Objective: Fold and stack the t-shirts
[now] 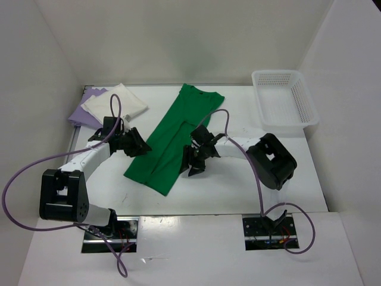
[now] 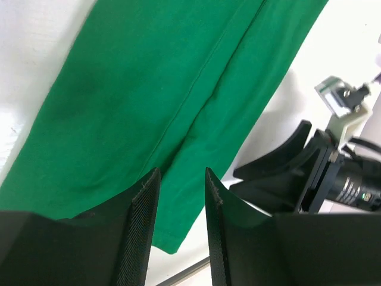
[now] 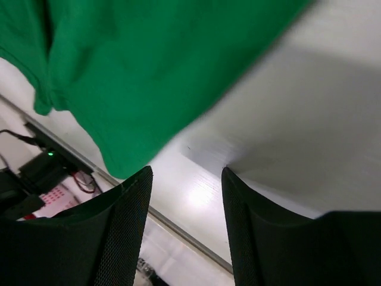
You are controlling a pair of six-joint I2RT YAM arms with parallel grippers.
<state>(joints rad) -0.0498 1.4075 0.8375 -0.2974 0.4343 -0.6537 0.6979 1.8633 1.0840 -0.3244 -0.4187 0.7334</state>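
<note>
**Two stacked, green unfinished**

The left end effector (image 1: 138,146), narrowly parted, and right end effector (image 1: 193,164), wide, both empty, flank the green t-shirt (image 1: 172,140), a long strip on the worktop (image 1: 238,185), seemingly awaiting crosswise folds. Far left, the cream t-shirt (image 1: 116,102) lies folded on the lavender t-shirt (image 1: 80,113).

Left arm (image 1: 89,157) and right arm (image 1: 238,143): white links, bulky black joint housings. Purple cables (image 1: 259,193) loop off each. Left gripper (image 2: 181,179), right gripper (image 3: 186,176): black wedge fingers (image 2: 140,238), fine-ribbed inner faces.
</note>
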